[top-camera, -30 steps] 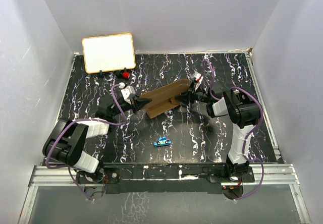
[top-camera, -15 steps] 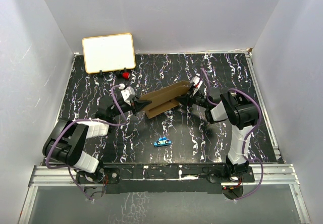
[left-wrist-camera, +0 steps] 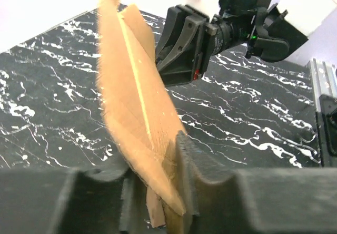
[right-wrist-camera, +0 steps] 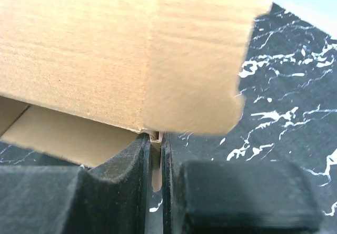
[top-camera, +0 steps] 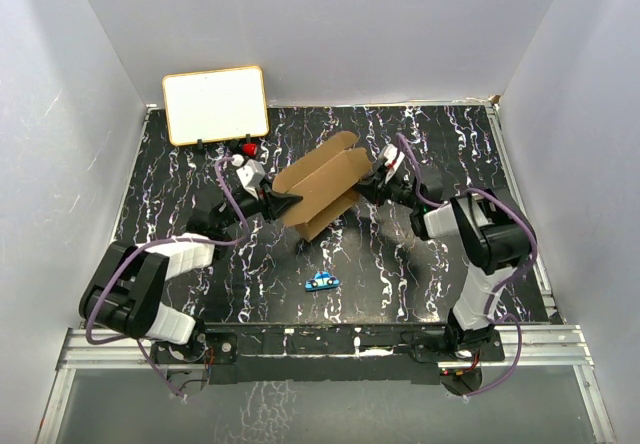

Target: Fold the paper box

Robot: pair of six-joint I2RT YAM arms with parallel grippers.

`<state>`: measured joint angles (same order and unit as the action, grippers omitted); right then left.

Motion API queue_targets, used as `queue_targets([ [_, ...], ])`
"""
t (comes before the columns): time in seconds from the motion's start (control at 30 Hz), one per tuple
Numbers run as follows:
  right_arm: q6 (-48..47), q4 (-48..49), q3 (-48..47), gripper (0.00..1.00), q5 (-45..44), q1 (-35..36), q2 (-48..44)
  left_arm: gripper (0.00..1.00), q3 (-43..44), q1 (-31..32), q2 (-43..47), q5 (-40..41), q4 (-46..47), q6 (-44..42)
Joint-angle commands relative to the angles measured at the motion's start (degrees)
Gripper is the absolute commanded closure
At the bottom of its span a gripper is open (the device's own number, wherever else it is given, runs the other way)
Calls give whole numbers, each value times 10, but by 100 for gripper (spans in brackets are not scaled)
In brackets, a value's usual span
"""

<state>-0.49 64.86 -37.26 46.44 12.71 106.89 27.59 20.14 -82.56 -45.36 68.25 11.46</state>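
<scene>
Paper box (top-camera: 320,186) with a gripper at each end over mid-table, as a half-opened brown cardboard sleeve, its length running from near left to far right. Nearest of all, an aluminium rail (top-camera: 560,339) along the table's near edge, both arms bolted there side by side. Left arm (top-camera: 150,284): bends outward at the elbow, then reaches forward and to the right, low over the top, ending in the left gripper (top-camera: 285,202) at the box's near-left corner. From that wrist: slightly open around a cardboard edge, black fingers (left-wrist-camera: 205,192) on either side of the sheet, which rises tilted away from them. Right arm (top-camera: 485,234): runs forward from its base, folds at the elbow and stretches leftward, ending in the right gripper (top-camera: 368,189) at the box's right end. From that wrist: nearly closed, only a thin cardboard edge caught in the slit between the fingers (right-wrist-camera: 105,192), with a panel and a rounded flap spreading above. Grippers facing each other across the box, well apart. Cannot tell whether the box's lower edge touches the table (top-camera: 430,144). Nearer than the box, a small blue object (top-camera: 321,282) lying alone on the black, white-veined top. Farther back, a small red thing (top-camera: 248,149) just in front of a white board (top-camera: 215,104) with a tan frame, propped at the far-left corner. All round, plain white walls (top-camera: 330,34).
</scene>
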Motion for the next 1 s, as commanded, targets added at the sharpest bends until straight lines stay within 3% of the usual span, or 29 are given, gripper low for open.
queue_targets([
  [0.0, -78, -117, -45, 92, 56, 5, -75, 67, 12, -2, 38, 57, -49, 30],
  [0.27, -258, -563, -178, 92, 33, 3, -130, 28, 22, -4, 115, 130, -153, 78],
  [0.47, -367, -869, -299, 92, -30, 2, -121, 3, 82, -11, 135, 172, -331, 134],
  [0.7, -376, -1039, -383, 91, -126, 1, -90, 3, 123, -37, 114, 102, -371, 204],
  [0.97, -367, -1099, -399, 88, -208, 0, -49, 3, 157, -69, 90, 72, -429, 252],
])
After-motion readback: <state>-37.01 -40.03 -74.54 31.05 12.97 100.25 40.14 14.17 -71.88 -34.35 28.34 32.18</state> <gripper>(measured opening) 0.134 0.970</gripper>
